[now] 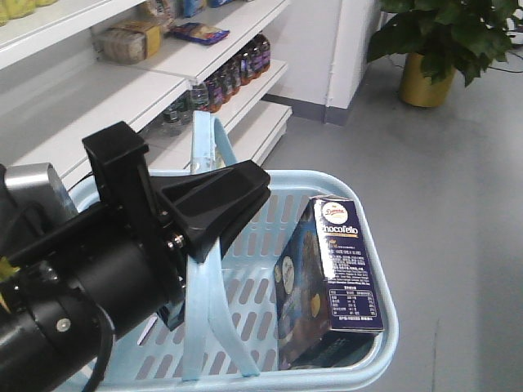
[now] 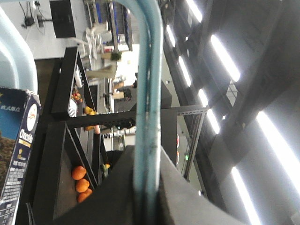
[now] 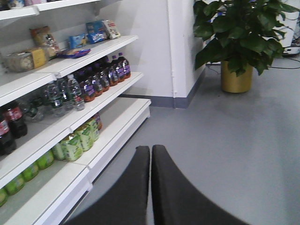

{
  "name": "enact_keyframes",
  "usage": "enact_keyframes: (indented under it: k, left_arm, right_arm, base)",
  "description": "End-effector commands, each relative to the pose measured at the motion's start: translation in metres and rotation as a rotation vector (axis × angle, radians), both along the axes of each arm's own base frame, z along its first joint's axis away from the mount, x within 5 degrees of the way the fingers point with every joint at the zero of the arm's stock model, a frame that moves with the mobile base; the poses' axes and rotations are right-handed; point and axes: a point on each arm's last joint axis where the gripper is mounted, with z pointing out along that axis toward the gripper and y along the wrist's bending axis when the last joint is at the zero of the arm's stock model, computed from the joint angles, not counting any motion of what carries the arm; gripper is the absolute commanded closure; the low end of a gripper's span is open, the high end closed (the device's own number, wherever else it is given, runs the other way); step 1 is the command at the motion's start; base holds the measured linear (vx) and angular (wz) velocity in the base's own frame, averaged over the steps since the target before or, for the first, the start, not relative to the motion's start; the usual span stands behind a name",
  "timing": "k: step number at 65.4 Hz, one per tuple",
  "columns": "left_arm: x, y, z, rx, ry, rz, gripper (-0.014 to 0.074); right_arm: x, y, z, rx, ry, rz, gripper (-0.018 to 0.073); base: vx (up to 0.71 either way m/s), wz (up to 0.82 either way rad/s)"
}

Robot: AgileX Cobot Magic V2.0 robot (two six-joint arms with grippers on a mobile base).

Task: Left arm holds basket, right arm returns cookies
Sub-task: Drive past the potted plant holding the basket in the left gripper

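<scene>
The light blue basket (image 1: 387, 320) hangs in front of me in the front view. My left gripper (image 1: 245, 194) on the thick black left arm (image 1: 90, 294) is shut on the basket's flat handle (image 1: 201, 269). From the left wrist, that handle (image 2: 150, 70) runs up between the two black fingers (image 2: 112, 187). The cookies (image 1: 343, 265), a dark navy box, lean inside the basket against its right wall; the box's edge (image 2: 18, 140) shows at the left of the left wrist view. My right gripper (image 3: 151, 150) is shut with nothing in it, over the grey floor beside the shelves.
White shelves (image 3: 101, 51) on the left carry dark drink bottles (image 3: 101, 77), green bottles (image 3: 77, 140) and snack packs (image 3: 96, 33). A potted plant (image 3: 239, 42) in a gold pot stands by the white wall corner; it also shows in the front view (image 1: 445, 41).
</scene>
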Motion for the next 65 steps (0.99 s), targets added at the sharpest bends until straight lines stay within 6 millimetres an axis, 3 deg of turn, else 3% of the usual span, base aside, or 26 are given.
enact_keyframes:
  k: [1, 65]
  left_arm:
    - [-0.0014, 0.0071, 0.0226, -0.076, -0.101, 0.042, 0.0604]
    - [-0.0014, 0.0071, 0.0226, -0.076, -0.101, 0.042, 0.0603]
  right_arm:
    - [-0.0003, -0.0008, 0.0071, -0.017, -0.087, -0.011, 0.0567]
    - [-0.0003, -0.0008, 0.0072, -0.017, -0.088, -0.011, 0.0567]
  base:
    - [0.41, -0.45]
    - [0.45, -0.34]
